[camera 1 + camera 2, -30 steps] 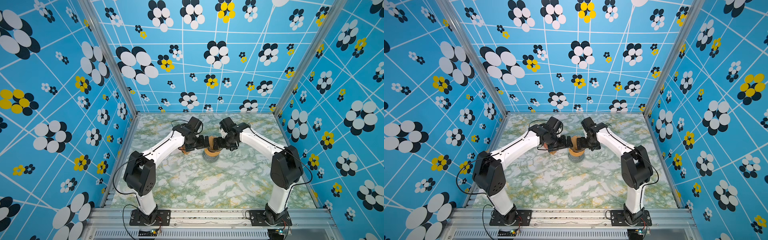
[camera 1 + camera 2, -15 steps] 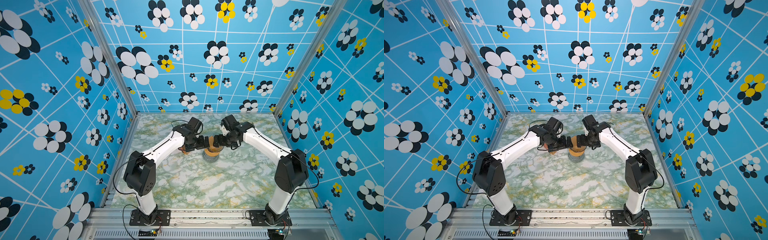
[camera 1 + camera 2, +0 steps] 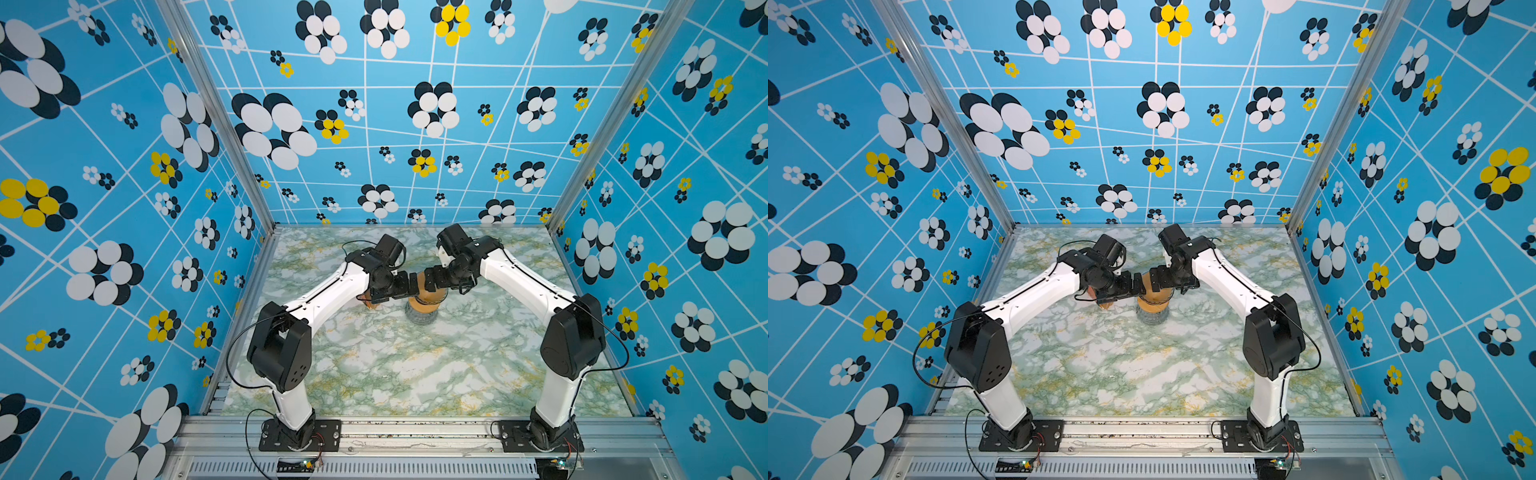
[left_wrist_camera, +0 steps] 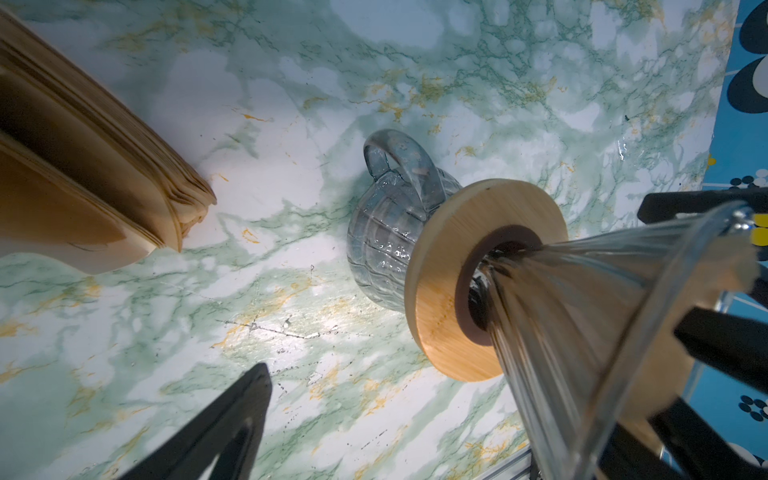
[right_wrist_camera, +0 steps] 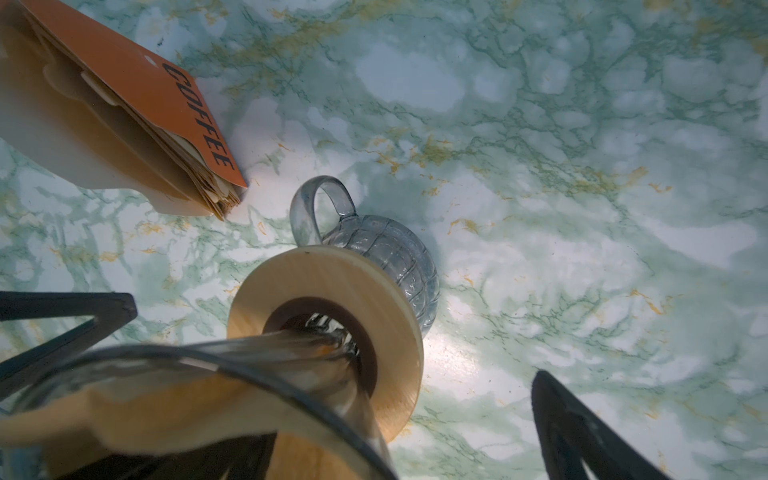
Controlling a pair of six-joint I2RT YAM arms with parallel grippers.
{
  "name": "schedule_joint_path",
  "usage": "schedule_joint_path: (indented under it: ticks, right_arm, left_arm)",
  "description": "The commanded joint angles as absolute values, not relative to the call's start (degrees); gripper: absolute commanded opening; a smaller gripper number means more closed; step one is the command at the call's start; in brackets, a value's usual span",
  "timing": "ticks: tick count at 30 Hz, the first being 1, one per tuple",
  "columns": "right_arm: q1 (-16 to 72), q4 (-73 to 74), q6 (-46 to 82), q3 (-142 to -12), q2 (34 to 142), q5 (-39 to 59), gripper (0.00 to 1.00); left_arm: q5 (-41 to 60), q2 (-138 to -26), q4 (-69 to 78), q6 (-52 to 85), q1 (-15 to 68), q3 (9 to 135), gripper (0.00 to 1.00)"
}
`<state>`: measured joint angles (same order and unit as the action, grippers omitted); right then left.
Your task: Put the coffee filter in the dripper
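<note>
Although shifted slightly at the right elbow over the last second, otherwise parked as before above the marble table (image 3: 395,365). No closing or widening either: spread fully on both sides, left gripper (image 3: 410,286) and right gripper (image 3: 430,283), gripping nothing, flanking the stack in the middle. Reads as a release already made, with the right gripper still moving at the dripper since.

Down that stack: glass jug (image 4: 382,241) on the table, wooden ring (image 4: 440,266) on its mouth, dripper (image 4: 582,311) seated through the ring's hole, coffee filter (image 5: 174,411) inside the glass as a tan lining. Looks placed, then. Right gripper still at work over the dripper's top, with care not to clip the glass.

Harder to make out: orange packet (image 5: 137,79) of spare papers, cropped at the frame edge. Stack top blocked by both wrists in both top views. Dripper rim cut off and smeared in the wrist views. Filter tip blurred behind ribbed glass, so full seating unconfirmed. Possibly a left finger brushing the cone; cannot tell.
</note>
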<state>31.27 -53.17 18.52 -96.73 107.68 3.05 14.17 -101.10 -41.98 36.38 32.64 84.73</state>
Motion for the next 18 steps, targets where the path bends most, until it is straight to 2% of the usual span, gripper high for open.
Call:
schedule_joint_path:
  ticks: [1,18]
  right_arm:
    - [31.9,-57.0,17.1,-98.9,109.7,1.0,0.95]
    - [31.9,-60.1,18.0,-103.5,115.5,1.9,0.96]
  left_arm:
    - [14.5,-100.8,-42.8,36.5,32.3,84.6,1.0]
    - [14.3,-100.5,-42.7,36.5,32.3,84.1,1.0]
